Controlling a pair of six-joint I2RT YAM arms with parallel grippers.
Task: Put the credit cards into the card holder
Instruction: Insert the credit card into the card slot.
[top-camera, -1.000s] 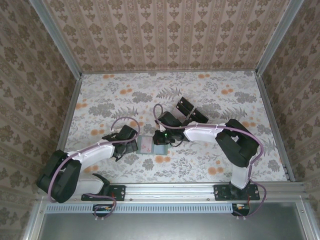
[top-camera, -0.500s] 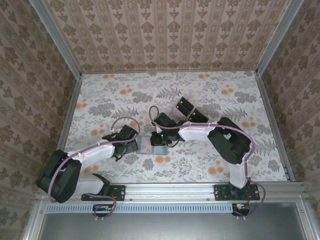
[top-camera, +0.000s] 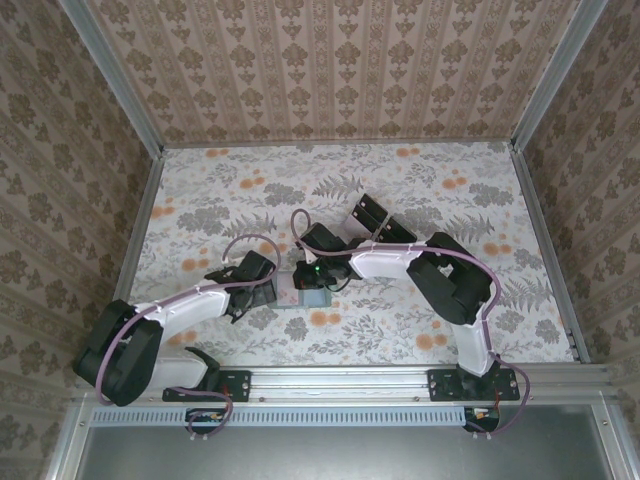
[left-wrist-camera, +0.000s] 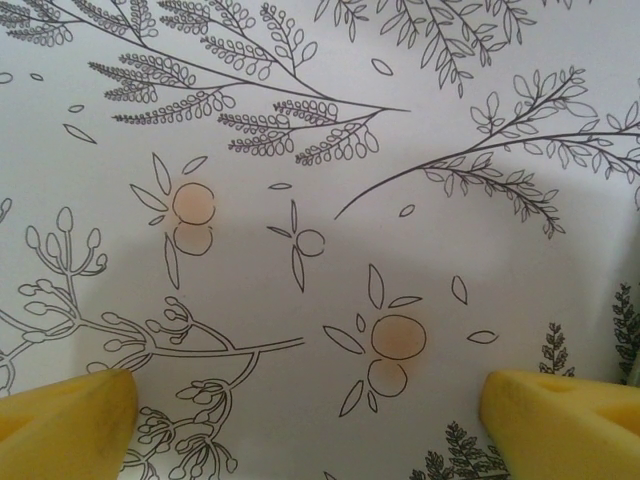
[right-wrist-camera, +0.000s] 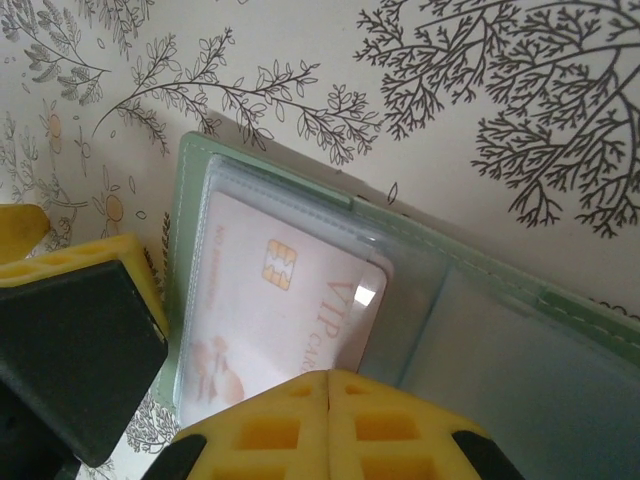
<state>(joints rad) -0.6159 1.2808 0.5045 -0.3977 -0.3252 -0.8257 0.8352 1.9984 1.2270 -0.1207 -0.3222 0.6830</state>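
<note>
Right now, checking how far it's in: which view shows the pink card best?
Right wrist view: the pink card lies large and close, chip and lettering visible, in the open green wallet. The top external view gives it as a small pink patch.

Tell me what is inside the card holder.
One pink credit card sits in a clear pocket of the card holder. The right gripper covers its lower edge.

I see the left arm (top-camera: 185, 308) and right arm (top-camera: 385, 260): white links, black joints, a lilac cable (top-camera: 248, 238) looped along each. Fingertips (right-wrist-camera: 270, 432) are yellow with square recesses; a green LED (top-camera: 310, 268) is lit.
</note>
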